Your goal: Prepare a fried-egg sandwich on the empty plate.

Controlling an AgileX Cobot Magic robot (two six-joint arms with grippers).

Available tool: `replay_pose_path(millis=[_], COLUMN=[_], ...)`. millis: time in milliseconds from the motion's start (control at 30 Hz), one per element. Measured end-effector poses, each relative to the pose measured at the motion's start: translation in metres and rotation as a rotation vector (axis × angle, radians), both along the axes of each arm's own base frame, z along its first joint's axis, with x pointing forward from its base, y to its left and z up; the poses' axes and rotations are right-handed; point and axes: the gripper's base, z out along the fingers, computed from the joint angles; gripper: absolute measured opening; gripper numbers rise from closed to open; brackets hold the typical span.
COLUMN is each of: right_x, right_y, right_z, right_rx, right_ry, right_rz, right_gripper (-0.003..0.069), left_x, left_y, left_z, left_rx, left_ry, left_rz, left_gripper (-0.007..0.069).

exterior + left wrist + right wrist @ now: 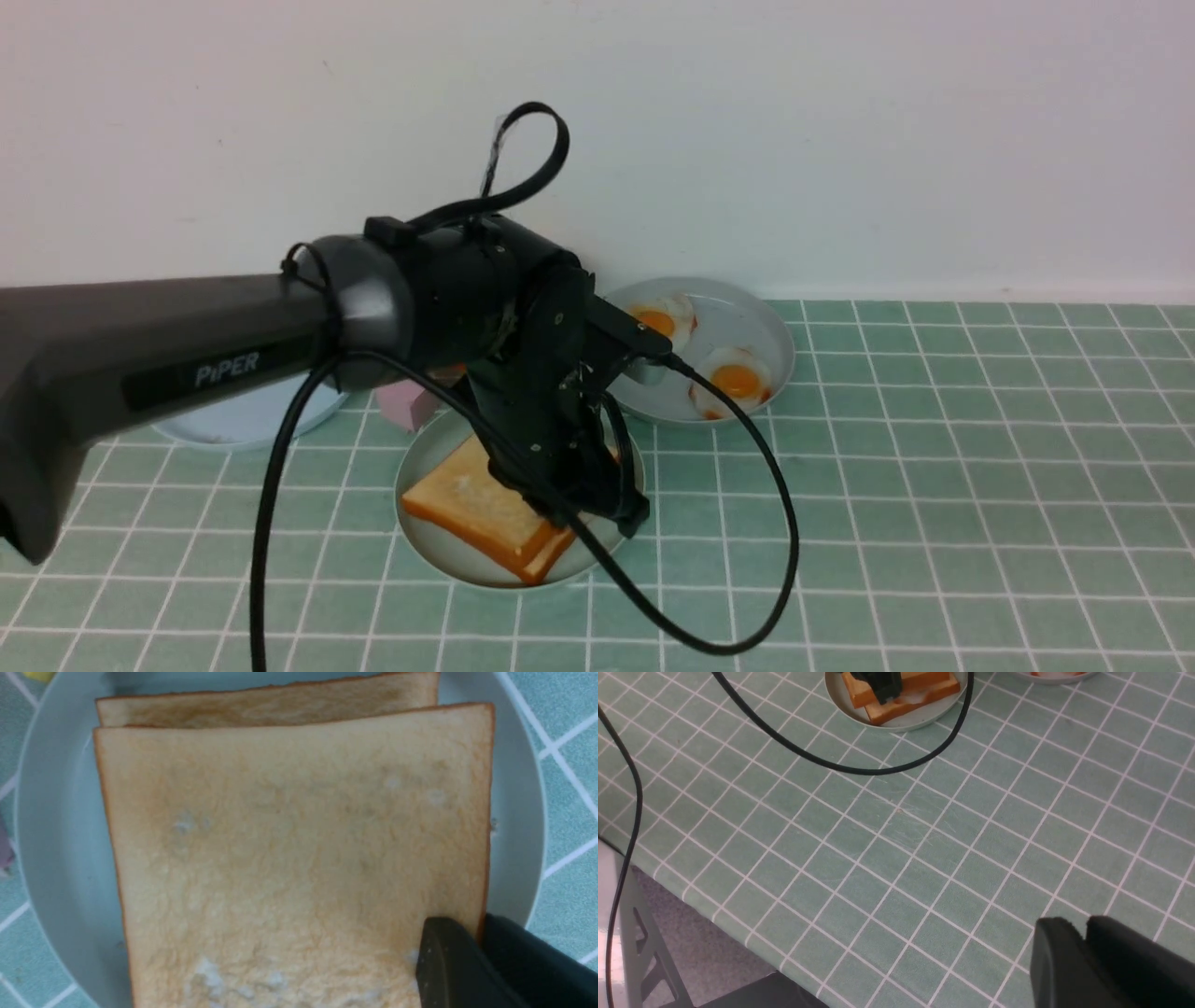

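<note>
Two fingers of left gripper clamped on one edge of top toast: one finger on the upper face, the other just past the crust, slice edge pinched between. Top toast golden, pale patches on the face, thin brown crust. Lies over lower toast, slightly offset, with a strip of the lower slice showing beyond the far edge. Both slices inside green plate, rim showing on either side in left wrist view. White sliver between the slices in right wrist view; too small to call it egg.

Left arm reaching in from the left in front view, wrist bent down over the green plate and hiding its right part. Cable looping from the wrist down to tablecloth, right of the plate.

Green plate mid-table. Grey plate just behind it to the right, near the wall. Front egg and back egg on it, apart from each other, white with orange yolks. Blue plate behind and to the left, mostly hidden by the arm. Pink block close behind the green plate's rim.

Right gripper: fingers slightly open, nothing between them. Hangs over bare tablecloth near the table's front edge, well apart from the plates.
</note>
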Motion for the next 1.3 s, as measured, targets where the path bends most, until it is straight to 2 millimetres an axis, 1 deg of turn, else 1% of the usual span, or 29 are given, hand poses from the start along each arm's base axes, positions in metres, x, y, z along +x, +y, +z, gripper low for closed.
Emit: replay_pose_path(millis=[167, 267, 367, 400, 467, 500, 533, 567, 600, 667, 767, 867, 933, 967, 1000, 1067, 1133, 1167, 1200, 1267, 1300], right_x=[0.000, 0.000, 0.000, 0.000, 0.000, 0.000, 0.000, 0.000, 0.000, 0.000, 0.000, 0.000, 0.000, 0.000, 0.001, 0.001, 0.002, 0.002, 0.002, 0.001, 0.000], right_y=[0.000, 0.000, 0.000, 0.000, 0.000, 0.000, 0.000, 0.000, 0.000, 0.000, 0.000, 0.000, 0.000, 0.000, -0.001, -0.002, -0.003, -0.004, -0.005, -0.008, -0.008], right_z=[0.000, 0.000, 0.000, 0.000, 0.000, 0.000, 0.000, 0.000, 0.000, 0.000, 0.000, 0.000, 0.000, 0.000, 0.000, 0.000, -0.001, -0.001, -0.001, 0.000, 0.000], right_rx=[0.000, 0.000, 0.000, 0.000, 0.000, 0.000, 0.000, 0.000, 0.000, 0.001, 0.002, 0.002, -0.002, -0.003, -0.011, -0.023, -0.034, -0.041, -0.049, -0.060, -0.059], right_ry=[0.000, 0.000, 0.000, 0.000, 0.000, 0.000, 0.000, 0.000, 0.000, 0.000, 0.001, 0.001, 0.000, 0.000, -0.004, -0.010, -0.015, -0.019, -0.023, -0.038, -0.040], right_rz=[0.000, 0.000, 0.000, 0.000, 0.000, 0.000, 0.000, 0.000, 0.000, 0.001, 0.002, 0.002, 0.000, 0.000, -0.006, -0.013, -0.020, -0.025, -0.030, -0.044, -0.047], right_gripper=[0.0106, 0.0107, 0.0110, 0.0109, 0.0111, 0.0112, 0.0113, 0.0113, 0.0113, 0.0115, 0.0117, 0.0120, 0.0122, 0.0122, 0.0123, 0.0124, 0.0124, 0.0124, 0.0120, 0.0099, 0.0099], left_x=[0.001, 0.001, 0.002, 0.003, 0.004, 0.004, 0.004, 0.004, 0.004, 0.004, 0.001, -0.011, -0.028, -0.030, -0.044, -0.071, -0.096, -0.110, -0.125, -0.154, -0.153], left_y=[0.000, -0.001, -0.002, -0.002, -0.003, -0.003, -0.003, -0.003, -0.003, -0.004, -0.003, 0.003, 0.014, 0.016, 0.026, 0.045, 0.062, 0.073, 0.083, 0.103, 0.103], left_z=[-0.001, 0.000, 0.000, -0.001, -0.003, -0.003, -0.003, -0.003, -0.003, -0.002, 0.008, 0.051, 0.101, 0.105, 0.133, 0.170, 0.188, 0.192, 0.194, 0.188, 0.184], left_rx=[-0.003, -0.005, -0.014, -0.014, -0.020, -0.022, -0.022, -0.024, -0.027, -0.039, -0.069, -0.150, -0.232, -0.239, -0.300, -0.402, -0.473, -0.508, -0.539, -0.597, -0.594], left_ry=[-0.007, -0.011, -0.022, -0.023, -0.031, -0.033, -0.033, -0.034, -0.034, -0.028, -0.033, -0.094, -0.182, -0.191, -0.254, -0.353, -0.425, -0.460, -0.492, -0.549, -0.544], left_rz=[-0.001, -0.001, -0.002, -0.003, -0.004, -0.004, -0.004, -0.004, -0.003, 0.011, 0.033, 0.043, 0.043, 0.042, 0.058, 0.073, 0.073, 0.072, 0.071, 0.075, 0.077], left_gripper=[0.0066, 0.0094, 0.0181, 0.0187, 0.0283, 0.0312, 0.0317, 0.0347, 0.0359, 0.0364, 0.0325, 0.0155, 0.0022, 0.0013, -0.0013, -0.0013, -0.0013, -0.0013, -0.0013, -0.0013, -0.0013])
